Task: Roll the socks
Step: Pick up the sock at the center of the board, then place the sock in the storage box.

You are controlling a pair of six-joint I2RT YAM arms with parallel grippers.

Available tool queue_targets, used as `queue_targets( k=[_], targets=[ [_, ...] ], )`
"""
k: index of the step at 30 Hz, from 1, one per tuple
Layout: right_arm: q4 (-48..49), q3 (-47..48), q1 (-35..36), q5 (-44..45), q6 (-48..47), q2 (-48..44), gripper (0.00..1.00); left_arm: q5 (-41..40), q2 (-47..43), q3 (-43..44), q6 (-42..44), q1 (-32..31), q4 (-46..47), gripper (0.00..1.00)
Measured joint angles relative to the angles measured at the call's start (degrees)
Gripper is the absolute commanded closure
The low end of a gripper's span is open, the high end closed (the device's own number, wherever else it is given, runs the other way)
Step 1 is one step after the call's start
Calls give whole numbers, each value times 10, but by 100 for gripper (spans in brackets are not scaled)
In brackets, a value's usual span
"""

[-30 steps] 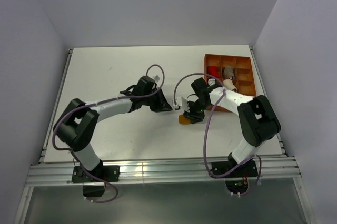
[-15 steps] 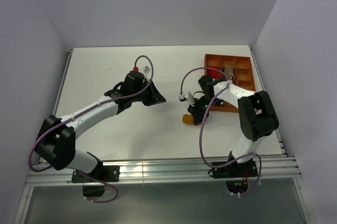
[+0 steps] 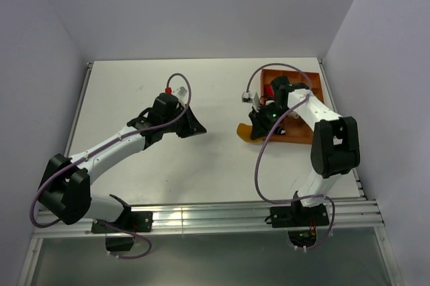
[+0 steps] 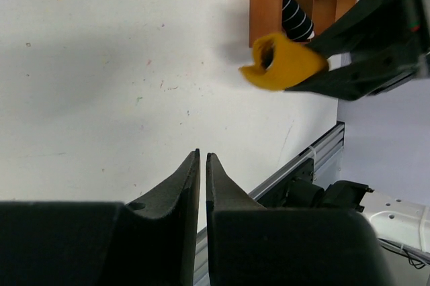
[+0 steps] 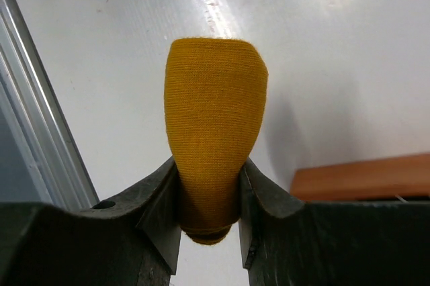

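Right wrist view: mustard sock roll (image 5: 215, 118) pinched between right gripper (image 5: 208, 168) jaws, above table (image 5: 134, 44), beside orange tray (image 5: 363, 175). Soft, light, springy; probably unrolls if loosened, so hold across roll's middle. Left gripper (image 4: 202, 158) closed, empty.

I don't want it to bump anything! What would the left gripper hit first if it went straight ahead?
Probably just the bare white table. The left gripper aims past the rolled mustard-yellow fabric sock, though depth is hard to judge.
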Motion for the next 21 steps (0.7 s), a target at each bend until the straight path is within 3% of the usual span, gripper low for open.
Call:
queue_targets(
  k=[10,15,21],
  targets=[
    [18,48,-182,24,45,-55,100,2,-16,-5,8,7,-5,87],
    [141,-37,-266,134,86,-168,100,2,-16,-5,14,7,-7,87],
    [231,-137,-265,220,94,-225,100,2,-16,-5,19,7,-8,87]
  ],
)
